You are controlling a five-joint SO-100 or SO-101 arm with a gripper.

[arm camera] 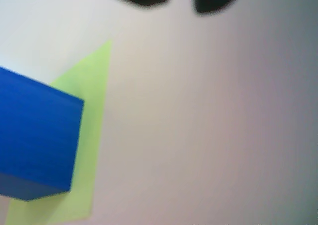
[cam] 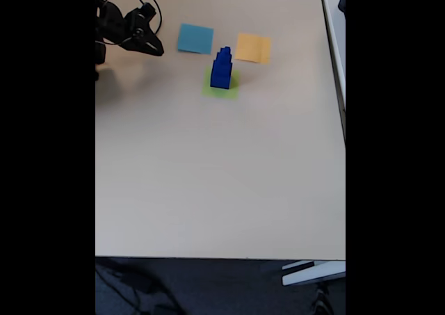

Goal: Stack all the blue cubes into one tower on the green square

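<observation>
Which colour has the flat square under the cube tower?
Light yellow-green; the green square shows best in the wrist view.

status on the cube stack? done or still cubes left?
Looks done: the blue cubes stand as one stepped tower on the green square in the fixed view, and I see no loose cube on the table. In hand: nothing; the gripper sits off to the tower's left, with nothing between its fingertips in the wrist view. Left: nothing visible.
</observation>
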